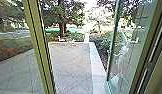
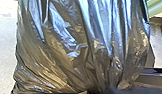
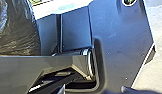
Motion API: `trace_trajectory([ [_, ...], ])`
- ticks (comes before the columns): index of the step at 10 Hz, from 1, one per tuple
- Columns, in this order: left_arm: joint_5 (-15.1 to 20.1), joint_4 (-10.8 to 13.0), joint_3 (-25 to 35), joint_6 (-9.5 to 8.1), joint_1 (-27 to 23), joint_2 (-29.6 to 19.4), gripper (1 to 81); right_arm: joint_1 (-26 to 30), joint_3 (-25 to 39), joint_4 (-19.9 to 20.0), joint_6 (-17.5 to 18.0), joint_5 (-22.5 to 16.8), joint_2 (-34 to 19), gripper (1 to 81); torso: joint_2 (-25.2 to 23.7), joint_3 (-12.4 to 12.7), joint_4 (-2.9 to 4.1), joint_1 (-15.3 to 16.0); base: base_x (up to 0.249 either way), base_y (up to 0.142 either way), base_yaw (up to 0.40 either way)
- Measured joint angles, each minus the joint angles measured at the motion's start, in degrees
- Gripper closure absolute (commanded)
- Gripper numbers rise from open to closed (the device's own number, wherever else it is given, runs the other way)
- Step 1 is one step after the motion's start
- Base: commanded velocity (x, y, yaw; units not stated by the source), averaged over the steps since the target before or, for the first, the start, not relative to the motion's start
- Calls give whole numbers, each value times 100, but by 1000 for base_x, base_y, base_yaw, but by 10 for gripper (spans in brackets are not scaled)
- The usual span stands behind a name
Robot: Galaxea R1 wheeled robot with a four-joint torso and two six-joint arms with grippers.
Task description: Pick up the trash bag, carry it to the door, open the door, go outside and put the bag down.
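1. Okay, black plastic trash bag is right at the left gripper, very close up in the left wrist view.
2. Bag direction: folds narrow to a gathered end at the left gripper; the body fans out away from it. Long axis follows those folds; upright vs tilted, can't tell.
3. Bag surface: shiny, creased, bluish glare plus brownish patches.
4. Left gripper state: can't tell if clenched on the bag or just against it.
5. Right gripper: can't tell if released or clenched. In its wrist view the bag is off to one side, past the robot's jointed bar, apart from this gripper as far as visible.
6. Ahead of both grippers: glass door, standing open on the robot's right, faint pale reflections in the pane. Greenish-yellow frame post on the robot's left.
7. Through the opening, farther out from the grippers: paved yard with diagonal joints, pale edging strip along its right side.
8. Well apart from the grippers, past the paving: tree trunk, leafy shrubs, bright background.
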Motion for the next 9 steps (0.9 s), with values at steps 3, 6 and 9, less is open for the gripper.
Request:
trace_trajectory([
  [3, -2, 0, 0, 0, 13, 0, 811, -6, 0, 5, 13, 0, 0, 10, 0, 0, 0, -2, 48, 0, 0],
  [6, 11, 0, 0, 20, 17, -2, 811, -44, 0, -6, -16, -39, 2, 10, -5, 2, 0, -9, 101, 0, 0],
  [9, 0, 0, 0, 20, 13, 0, 811, -45, -5, -6, -9, -37, 4, 10, -7, 2, 0, -11, 113, -21, 0],
])
